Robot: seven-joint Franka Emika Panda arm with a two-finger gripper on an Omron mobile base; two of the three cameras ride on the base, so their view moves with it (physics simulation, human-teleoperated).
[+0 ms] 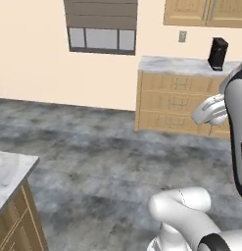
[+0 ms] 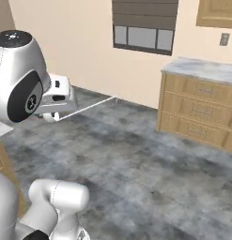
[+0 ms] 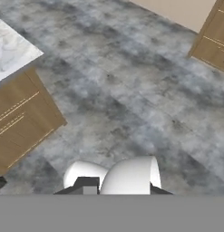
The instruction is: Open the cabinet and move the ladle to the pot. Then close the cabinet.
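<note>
Gripper [image 1: 206,112] hung at mid height at the end of the white arm, over open grey floor [image 1: 108,157] and well apart from every piece of furniture. From the hand camera we saw it aimed down at the floor. We could not tell whether its fingers were spread or closed, since only dark stubs showed at the bottom edge of that view.

We found the cabinet [image 1: 205,12] high on the far wall, above the counter [image 1: 179,63] and well away from the gripper. Only its lower part was in frame. The panelled fronts faced out into the room, and the seam between the two doors ran vertically. Both doors appeared to lie flush with each other, so we judged them shut. Nothing of the interior could be seen.

Below it stood a light-wood drawer unit [image 1: 176,103] under the marbled counter, all drawer fronts pushed in and the contents hidden. A black appliance [image 1: 218,53] stood upright on the counter's right part. A wall socket [image 1: 182,36] sat between counter and cabinet. A window [image 1: 100,38] with a dark blind was to the left. A second marble-topped unit [image 3: 16,52] stood close beside the robot, its drawers also shut.
</note>
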